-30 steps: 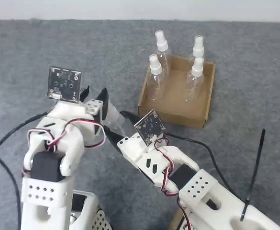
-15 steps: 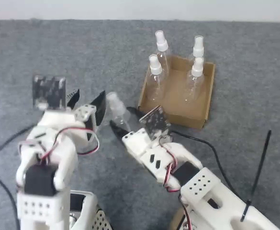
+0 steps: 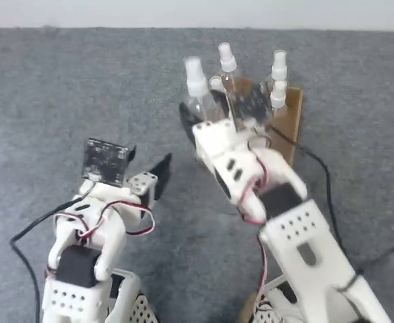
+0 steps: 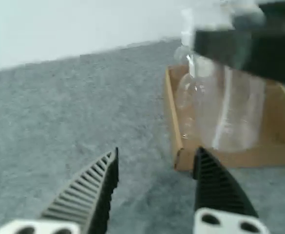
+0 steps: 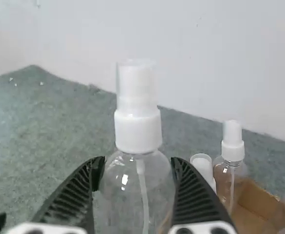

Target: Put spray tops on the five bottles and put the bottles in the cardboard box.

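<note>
Grey carpet (image 3: 62, 81) covers the table, with a white wall behind. Nearest, the left gripper (image 3: 147, 165) hangs released, jaws spread and empty, well short of the box. Beyond it the right gripper (image 5: 137, 165) is clenched around the belly of the fifth bottle (image 3: 198, 91). The bottle has its spray top on and is held upright in the air, just at the left side of the cardboard box (image 3: 293, 124). Farther in stand four capped bottles (image 3: 278, 66), so the free spot looks tight. I judge the bottle should clear the wall, stay upright, go down into the gap without knocking its neighbours, and be let go only once it rests on the box floor. Against half a second ago, the bottle has risen higher from its place in the air beside the left gripper and swung boxward, while the left arm has drawn back a little.
</note>
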Robot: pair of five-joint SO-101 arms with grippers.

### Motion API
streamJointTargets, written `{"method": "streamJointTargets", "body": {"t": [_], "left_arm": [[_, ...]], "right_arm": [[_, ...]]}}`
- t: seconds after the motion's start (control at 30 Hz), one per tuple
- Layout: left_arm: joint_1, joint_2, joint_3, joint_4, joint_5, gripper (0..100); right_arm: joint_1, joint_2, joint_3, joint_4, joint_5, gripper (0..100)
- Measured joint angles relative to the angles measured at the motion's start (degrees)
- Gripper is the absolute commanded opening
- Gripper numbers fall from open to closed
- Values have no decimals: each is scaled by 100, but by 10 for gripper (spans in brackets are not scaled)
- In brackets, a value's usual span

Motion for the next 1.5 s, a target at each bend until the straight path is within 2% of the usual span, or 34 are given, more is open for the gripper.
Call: {"method": "streamJointTargets", "body": {"t": [0.13, 0.33, 0.57, 0.87, 1.0, 1.27, 1.5], "left_arm": [[308, 0, 290, -273, -26, 304], [360, 0, 527, -668, -26, 304], [-44, -9, 835, -1187, -18, 304], [-62, -9, 870, -1310, -70, 302], [-114, 0, 888, -1310, -79, 301], [-149, -9, 1011, -1336, -79, 301], [-149, -9, 1011, -1336, -79, 301]], "right_arm": [[-105, 862, -782, 369, 0, 6], [-782, 1582, -1442, 923, 0, 6], [-914, 1363, -1574, 1749, 0, 6], [-862, 413, -1582, 2435, 325, 6], [-369, 316, -1582, 2470, 378, 6], [1213, 308, -1978, 2470, 404, 6], [1600, 1081, -2040, 2734, 404, 6]]}}
